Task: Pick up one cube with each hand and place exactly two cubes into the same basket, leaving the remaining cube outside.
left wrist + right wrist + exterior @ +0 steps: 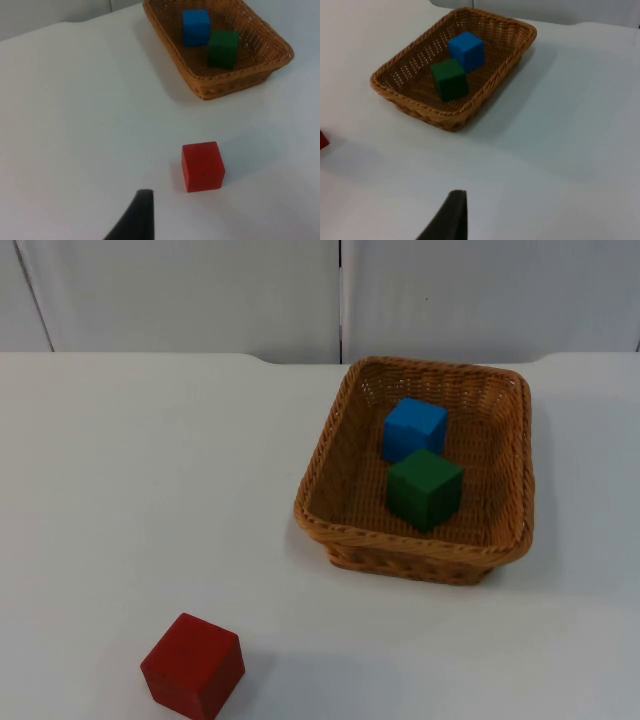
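A brown wicker basket [420, 558] stands right of the table's middle. Inside it a blue cube [414, 427] sits at the back and a green cube [425, 488] just in front of it, corners close together. A red cube [193, 665] rests on the table near the front edge, well left of the basket. My left gripper [136, 217] hangs above the table, apart from the red cube [202, 166], facing the basket [235, 82]. My right gripper [449, 217] hovers off to the basket's [427, 112] other side, well clear of the green cube [449, 79] and blue cube [466, 50].
The white table [150, 470] spreads bare to the left of the basket. A grey partition wall [200, 290] closes off the back. An edge of the red cube [322, 140] is in the right wrist view.
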`<action>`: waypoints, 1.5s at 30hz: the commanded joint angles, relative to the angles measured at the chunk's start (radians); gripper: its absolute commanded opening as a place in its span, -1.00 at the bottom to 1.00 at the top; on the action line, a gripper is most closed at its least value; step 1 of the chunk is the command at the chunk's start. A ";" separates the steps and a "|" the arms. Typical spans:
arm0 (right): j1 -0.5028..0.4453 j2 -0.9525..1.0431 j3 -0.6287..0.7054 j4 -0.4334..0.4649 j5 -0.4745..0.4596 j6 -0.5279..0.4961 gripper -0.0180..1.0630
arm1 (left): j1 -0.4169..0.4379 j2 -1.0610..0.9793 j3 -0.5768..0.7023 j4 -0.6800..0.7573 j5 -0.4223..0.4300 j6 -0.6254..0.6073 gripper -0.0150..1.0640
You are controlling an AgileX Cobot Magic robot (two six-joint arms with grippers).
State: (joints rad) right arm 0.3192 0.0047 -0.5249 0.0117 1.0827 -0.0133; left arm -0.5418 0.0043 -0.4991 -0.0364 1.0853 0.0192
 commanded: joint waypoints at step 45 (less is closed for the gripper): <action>-0.253 -0.005 0.009 -0.003 -0.006 0.013 0.98 | -0.003 -0.004 0.005 0.000 -0.010 -0.010 0.97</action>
State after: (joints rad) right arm 0.0837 0.0047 -0.5249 0.0077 1.0827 0.0000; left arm -0.5418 0.0043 -0.4991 -0.0364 1.0853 0.0192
